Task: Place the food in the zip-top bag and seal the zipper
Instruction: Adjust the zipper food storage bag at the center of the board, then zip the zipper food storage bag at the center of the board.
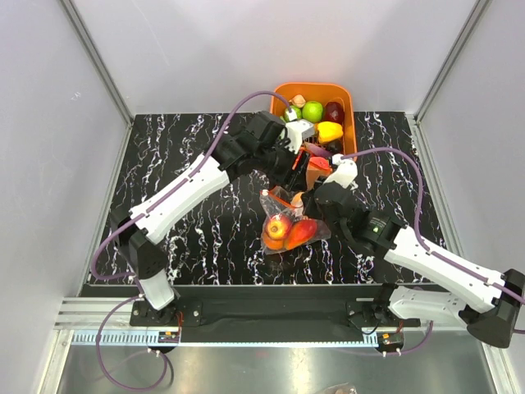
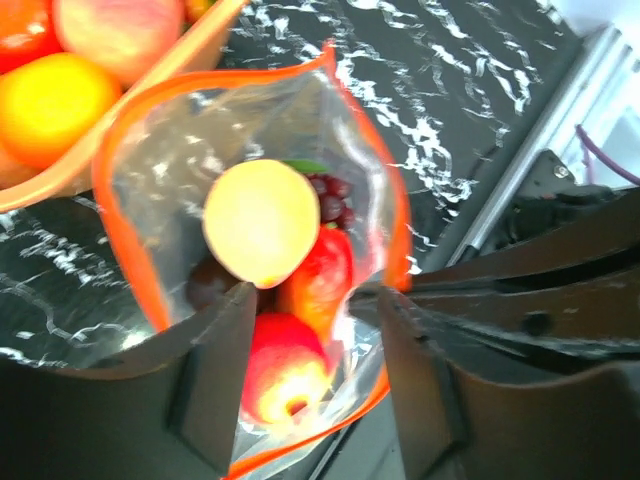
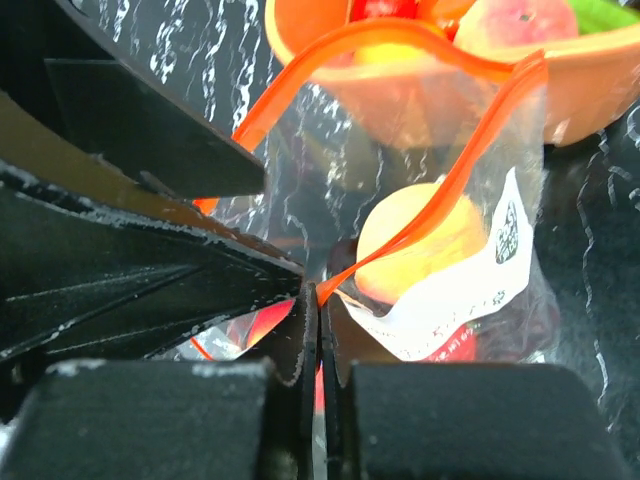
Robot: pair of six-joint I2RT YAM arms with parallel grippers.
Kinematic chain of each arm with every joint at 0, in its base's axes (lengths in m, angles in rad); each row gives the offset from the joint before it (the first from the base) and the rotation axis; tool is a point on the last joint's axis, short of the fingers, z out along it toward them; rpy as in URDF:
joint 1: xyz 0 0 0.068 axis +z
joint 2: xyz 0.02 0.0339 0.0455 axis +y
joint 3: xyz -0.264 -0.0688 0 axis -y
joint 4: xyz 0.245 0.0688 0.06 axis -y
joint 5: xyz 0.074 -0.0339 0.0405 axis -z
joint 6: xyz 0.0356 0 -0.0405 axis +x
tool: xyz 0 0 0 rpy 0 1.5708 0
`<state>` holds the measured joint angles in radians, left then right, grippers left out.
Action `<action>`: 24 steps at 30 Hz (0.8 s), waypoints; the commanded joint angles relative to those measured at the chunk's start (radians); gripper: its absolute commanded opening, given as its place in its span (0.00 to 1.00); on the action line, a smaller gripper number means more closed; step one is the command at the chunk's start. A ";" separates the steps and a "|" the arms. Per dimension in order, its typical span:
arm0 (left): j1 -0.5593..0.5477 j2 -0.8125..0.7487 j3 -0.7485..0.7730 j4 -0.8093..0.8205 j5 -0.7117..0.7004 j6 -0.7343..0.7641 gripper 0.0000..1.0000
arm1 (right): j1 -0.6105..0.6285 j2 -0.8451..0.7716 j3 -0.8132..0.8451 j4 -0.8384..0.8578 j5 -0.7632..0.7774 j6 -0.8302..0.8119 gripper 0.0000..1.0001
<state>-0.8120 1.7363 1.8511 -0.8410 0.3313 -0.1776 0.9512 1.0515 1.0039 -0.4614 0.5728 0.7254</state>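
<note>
The zip-top bag (image 1: 289, 231) lies at mid-table with its mouth held open toward the back. Its red-orange zipper (image 2: 220, 82) rings the opening. Food is inside: a pale yellow-peach piece (image 2: 262, 222) at the mouth, purple grapes (image 2: 332, 198), a red piece (image 2: 320, 272) and a red-yellow fruit (image 2: 285, 378). My left gripper (image 2: 315, 293) hovers over the mouth, open, with nothing between its fingers. My right gripper (image 3: 320, 292) is shut on the near zipper strip (image 3: 470, 170), pinching the bag's rim. In the top view both grippers (image 1: 302, 195) crowd over the bag's mouth.
The orange basket (image 1: 349, 123) stands at the back right, just behind the bag, holding a green apple (image 1: 312, 111), a yellow fruit (image 1: 330, 131) and a dark red one (image 1: 334, 111). Its wall (image 2: 195, 45) nearly touches the bag's mouth. Black marbled tabletop (image 1: 189, 246) surrounds them.
</note>
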 commanded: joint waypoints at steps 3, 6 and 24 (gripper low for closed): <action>0.051 -0.187 -0.114 0.072 -0.051 -0.008 0.89 | -0.003 0.031 0.024 0.095 0.104 -0.038 0.00; 0.082 -0.345 -0.304 0.181 -0.084 -0.036 0.99 | -0.005 0.045 0.021 0.104 0.102 -0.034 0.00; 0.105 -0.796 -0.963 0.673 -0.113 -0.134 0.78 | -0.020 0.062 0.052 0.115 0.081 -0.087 0.00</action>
<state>-0.7139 0.9421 0.9550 -0.3859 0.2161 -0.2592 0.9413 1.1137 1.0058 -0.3870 0.6121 0.6609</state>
